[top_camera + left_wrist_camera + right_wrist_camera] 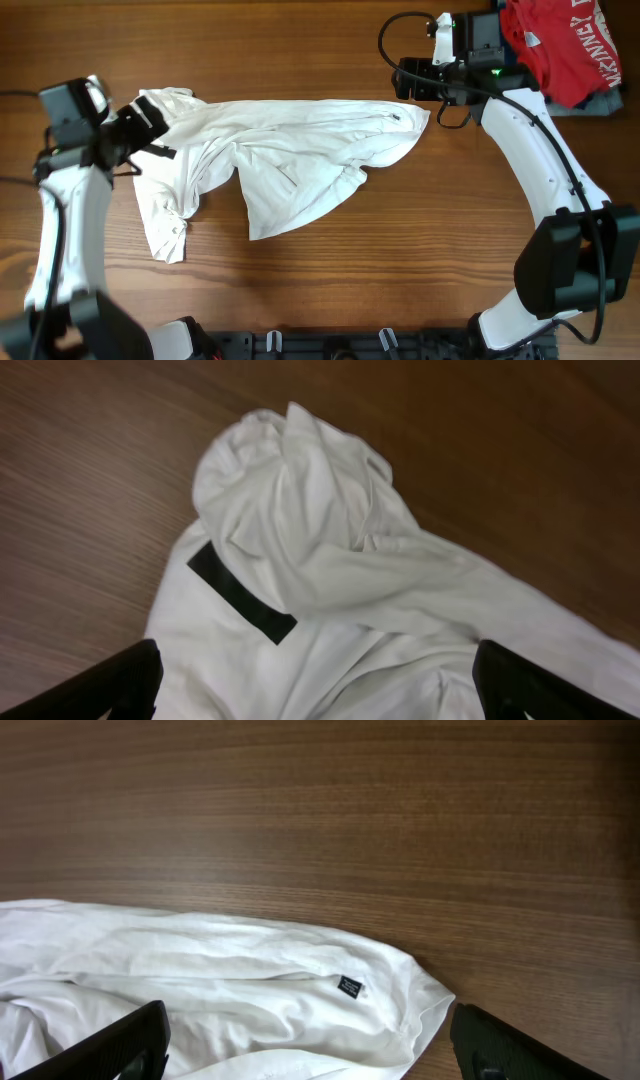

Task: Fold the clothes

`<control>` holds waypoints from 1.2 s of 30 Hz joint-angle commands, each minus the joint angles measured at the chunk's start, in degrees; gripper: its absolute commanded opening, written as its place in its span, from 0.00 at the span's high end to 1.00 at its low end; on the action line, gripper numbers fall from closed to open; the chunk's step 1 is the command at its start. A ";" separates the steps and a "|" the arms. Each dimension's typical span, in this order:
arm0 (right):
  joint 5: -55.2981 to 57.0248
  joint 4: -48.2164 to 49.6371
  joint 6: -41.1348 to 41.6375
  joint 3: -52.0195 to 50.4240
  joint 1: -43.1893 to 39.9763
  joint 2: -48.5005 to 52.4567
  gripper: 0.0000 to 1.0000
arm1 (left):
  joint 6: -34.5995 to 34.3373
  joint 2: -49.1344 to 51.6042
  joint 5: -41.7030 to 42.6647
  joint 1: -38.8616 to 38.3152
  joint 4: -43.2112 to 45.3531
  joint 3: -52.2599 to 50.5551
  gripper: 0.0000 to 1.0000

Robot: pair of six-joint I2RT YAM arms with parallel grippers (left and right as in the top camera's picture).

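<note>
A dark walnut-grained wooden table [300,290] fills the whole view, its grain running lengthwise under soft, even light. At the table's far right corner lies a red garment with white lettering [560,45] on top of blue folded garments [600,100]. Along the table's near edge runs a black mounting rail [330,345].

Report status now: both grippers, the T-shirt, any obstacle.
Left gripper open over T-shirt, holding nothing. Right gripper open at its other end. T-shirt crumpled, unfolded. Red garment off to the side, not blocking.

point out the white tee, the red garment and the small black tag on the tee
white T-shirt [300,150]: overhead view, on the crumpled middle of the body.
red garment [560,45]: overhead view, on its red fabric by the white lettering.
small black tag [349,986]: right wrist view, on the tag itself.
</note>
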 commanded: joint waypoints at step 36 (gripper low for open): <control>1.38 0.57 -0.35 1.09 -0.02 2.89 0.09 | 12.61 15.78 -8.07 -2.71 9.73 1.20 0.96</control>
